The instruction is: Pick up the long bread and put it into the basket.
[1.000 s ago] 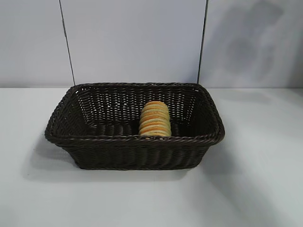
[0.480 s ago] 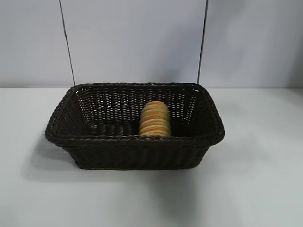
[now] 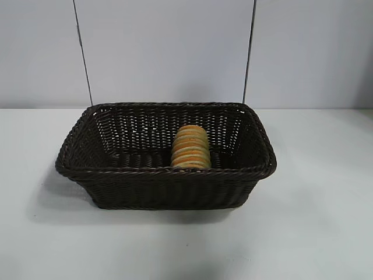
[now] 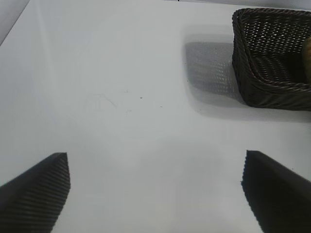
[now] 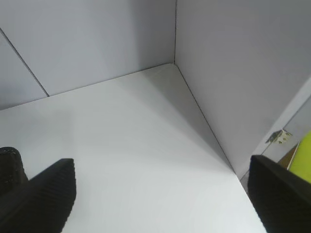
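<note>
The long bread, ridged in orange and pale yellow, lies inside the dark brown wicker basket at the middle of the white table. No arm shows in the exterior view. In the left wrist view my left gripper is open over bare table, with a corner of the basket well ahead of it and off to one side. A sliver of the bread shows at that frame's edge. My right gripper is open above bare table near the table's corner, holding nothing.
Grey wall panels stand behind the table. In the right wrist view two walls meet at a corner, and the table's edge runs along one wall. A small metal bracket sits beyond that edge.
A faint shadow on the wall at the upper right has faded away. The basket and bread have not moved.
</note>
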Controlling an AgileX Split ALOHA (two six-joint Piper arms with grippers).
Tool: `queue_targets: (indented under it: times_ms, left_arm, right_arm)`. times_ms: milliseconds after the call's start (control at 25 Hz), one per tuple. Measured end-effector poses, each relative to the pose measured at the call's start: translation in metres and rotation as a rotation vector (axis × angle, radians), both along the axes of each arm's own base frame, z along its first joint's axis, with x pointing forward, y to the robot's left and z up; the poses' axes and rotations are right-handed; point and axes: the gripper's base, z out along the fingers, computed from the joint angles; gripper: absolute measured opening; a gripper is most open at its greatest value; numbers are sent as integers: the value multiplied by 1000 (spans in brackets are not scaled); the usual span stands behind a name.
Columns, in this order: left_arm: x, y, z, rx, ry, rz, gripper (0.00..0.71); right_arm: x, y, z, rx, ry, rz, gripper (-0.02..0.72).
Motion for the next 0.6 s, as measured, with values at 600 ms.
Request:
queue_targets:
  times_ms: [600]
  left_arm:
    - [0, 0, 0, -1, -1, -1, 694]
  right_arm:
    - [-60, 12, -85, -2, -182, 20, 682]
